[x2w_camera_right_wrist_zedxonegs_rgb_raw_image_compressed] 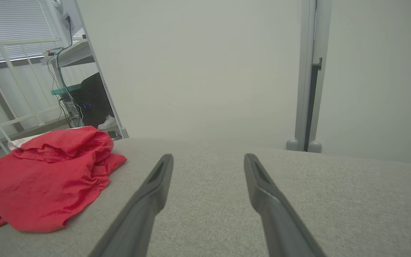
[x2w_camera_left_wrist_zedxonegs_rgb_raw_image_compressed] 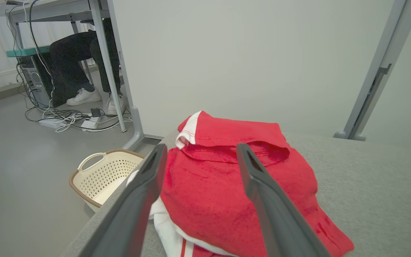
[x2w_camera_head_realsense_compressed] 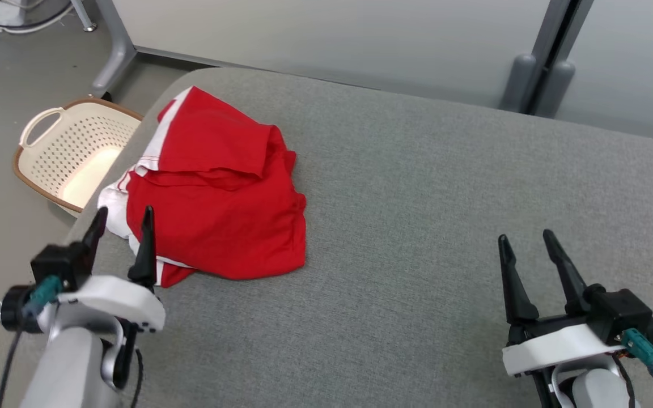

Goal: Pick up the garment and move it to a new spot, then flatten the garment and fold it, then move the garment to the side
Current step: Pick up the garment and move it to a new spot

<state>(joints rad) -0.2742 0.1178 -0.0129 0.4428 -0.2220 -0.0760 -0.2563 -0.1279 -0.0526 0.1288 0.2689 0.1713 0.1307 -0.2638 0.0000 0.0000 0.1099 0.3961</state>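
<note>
A red garment with white trim (x2w_camera_head_realsense_compressed: pixel 219 192) lies crumpled near the left end of the grey padded surface (x2w_camera_head_realsense_compressed: pixel 417 187). My left gripper (x2w_camera_head_realsense_compressed: pixel 124 217) hovers open at the garment's near left corner, fingers pointing at it and holding nothing. Through the left wrist view the garment (x2w_camera_left_wrist_zedxonegs_rgb_raw_image_compressed: pixel 219 189) sits just beyond and between my open left gripper (x2w_camera_left_wrist_zedxonegs_rgb_raw_image_compressed: pixel 200 151). My right gripper (x2w_camera_head_realsense_compressed: pixel 524 239) stands open over bare fabric at the lower right, well apart from the garment. From the right wrist view the garment (x2w_camera_right_wrist_zedxonegs_rgb_raw_image_compressed: pixel 48 178) lies far left of my right gripper (x2w_camera_right_wrist_zedxonegs_rgb_raw_image_compressed: pixel 208 160).
A cream perforated laundry basket (x2w_camera_head_realsense_compressed: pixel 71 150) stands on the floor off the surface's left edge. A grey partition (x2w_camera_head_realsense_compressed: pixel 332 39) and its post (x2w_camera_head_realsense_compressed: pixel 536 62) run along the back. A seated person's legs (x2w_camera_left_wrist_zedxonegs_rgb_raw_image_compressed: pixel 73 60) and cables show under a desk.
</note>
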